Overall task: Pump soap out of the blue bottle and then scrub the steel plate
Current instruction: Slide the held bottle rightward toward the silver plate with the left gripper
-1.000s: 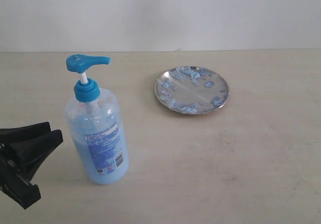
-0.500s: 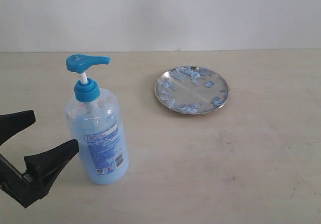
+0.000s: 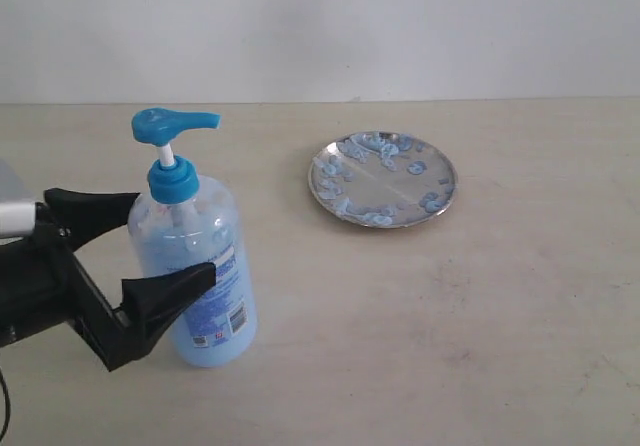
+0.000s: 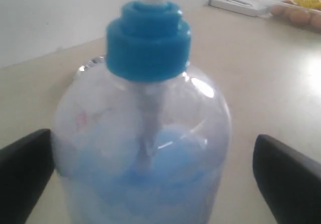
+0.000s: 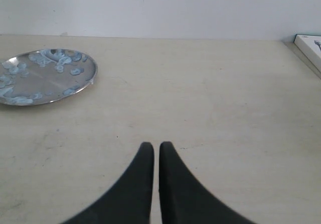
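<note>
The blue bottle (image 3: pixel 195 266) stands upright at the left of the table, with its pump head (image 3: pixel 170 123) raised and pointing right. Light blue soap (image 3: pixel 205 321) fills most of it. My left gripper (image 3: pixel 174 236) is open with its black fingers (image 3: pixel 165 294) on either side of the bottle's body, a gap only on the right in the left wrist view. The left wrist view shows the blue collar (image 4: pixel 148 40) close up between the fingers (image 4: pixel 288 181). The steel plate (image 3: pixel 447 184), dotted with pale blue blobs (image 3: pixel 375 146), lies farther back to the right. My right gripper (image 5: pixel 152 146) is shut and empty above bare table, the plate (image 5: pixel 92 77) well off to one side.
A white flat object (image 4: pixel 235 3) and a tray of eggs (image 4: pixel 296 14) sit far behind the bottle in the left wrist view. A white edge (image 5: pixel 308 45) shows in the right wrist view. A pale wall runs along the table's back.
My left gripper has opened wide and moved right, so that its fingers now straddle the bottle. The bottle and the plate have not moved.
</note>
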Controlling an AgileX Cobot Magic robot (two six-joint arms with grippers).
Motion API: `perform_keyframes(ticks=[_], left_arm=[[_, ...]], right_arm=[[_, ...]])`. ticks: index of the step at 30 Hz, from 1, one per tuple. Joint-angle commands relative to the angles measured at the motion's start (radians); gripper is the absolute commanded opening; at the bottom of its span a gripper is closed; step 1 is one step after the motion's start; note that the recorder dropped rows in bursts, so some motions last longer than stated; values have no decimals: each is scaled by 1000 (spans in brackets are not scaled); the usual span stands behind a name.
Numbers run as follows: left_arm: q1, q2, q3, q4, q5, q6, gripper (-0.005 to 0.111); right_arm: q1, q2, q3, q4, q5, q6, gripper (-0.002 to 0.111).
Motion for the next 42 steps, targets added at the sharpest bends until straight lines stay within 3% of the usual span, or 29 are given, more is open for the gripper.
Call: perform_keyframes(ticks=[1, 11, 15, 18, 20, 22, 23, 33, 42], left_arm=[[-4, 124, -51, 94, -41, -1, 109], [-4, 363, -194, 27, -50, 50, 109], [-4, 412, -236, 16, -87, 37, 100], [-4, 417, -246, -4, -89, 2, 74], [-4, 417, -246, -6, -89, -7, 47], [-4, 417, -246, -6, -89, -7, 11], [-4, 417, -246, -2, -89, 3, 5], [-4, 417, -268, -59, -86, 63, 4], [-4, 417, -400, -59, -19, 63, 4]], right_arm=[[-7, -5, 0, -6, -9, -3, 1], [-7, -5, 0, -6, -9, -3, 1], [-7, -5, 0, -6, -9, -3, 1], [-7, -5, 0, -6, -9, -3, 1], [-7, -5, 0, -6, -9, -3, 1], [-7, -5, 0, -6, -9, -3, 1], [-7, -5, 0, -6, -9, -3, 1], [-7, -5, 0, -6, -9, -8, 1], [-7, -5, 0, -252, -12, -187, 1]])
